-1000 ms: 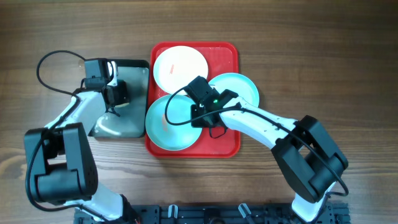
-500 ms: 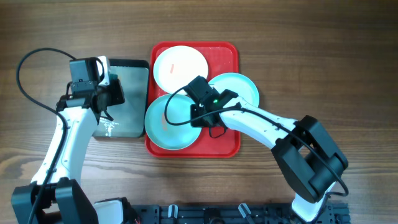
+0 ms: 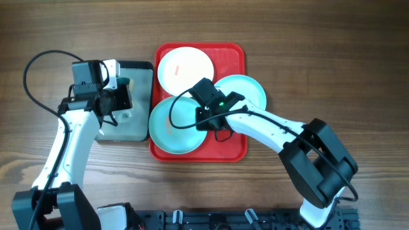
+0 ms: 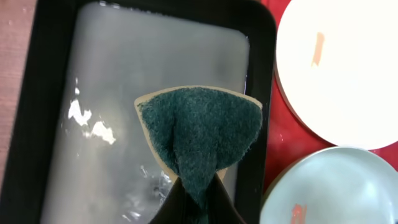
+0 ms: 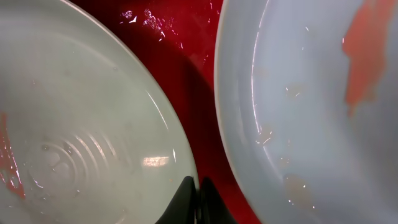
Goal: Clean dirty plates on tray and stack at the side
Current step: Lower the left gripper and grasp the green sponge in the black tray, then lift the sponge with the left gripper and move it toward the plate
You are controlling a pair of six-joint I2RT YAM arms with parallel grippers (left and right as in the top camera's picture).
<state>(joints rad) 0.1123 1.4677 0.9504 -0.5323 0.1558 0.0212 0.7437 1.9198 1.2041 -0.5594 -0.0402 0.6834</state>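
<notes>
The red tray (image 3: 233,150) holds three dirty plates. A white plate (image 3: 185,69) with an orange smear (image 4: 318,48) lies at the back. One light blue plate (image 3: 246,89) lies at the right, and another light blue plate (image 3: 171,131) at the front left overhangs the tray's left rim. My right gripper (image 3: 202,121) is shut on that front-left plate's rim (image 5: 180,155), fingertips (image 5: 186,196) pinching its edge. My left gripper (image 4: 196,208) is shut on a dark green sponge (image 4: 199,134) and hangs over the grey tray (image 4: 106,93).
The black-rimmed grey tray (image 3: 137,131) stands just left of the red tray, with a film of water in it. Bare wooden table (image 3: 332,57) lies right of the red tray and at the far left. Arm bases stand at the front edge.
My left arm has swung up and out, then carried the sponge slightly right over the grey tray. The right arm and the plates have not moved.
</notes>
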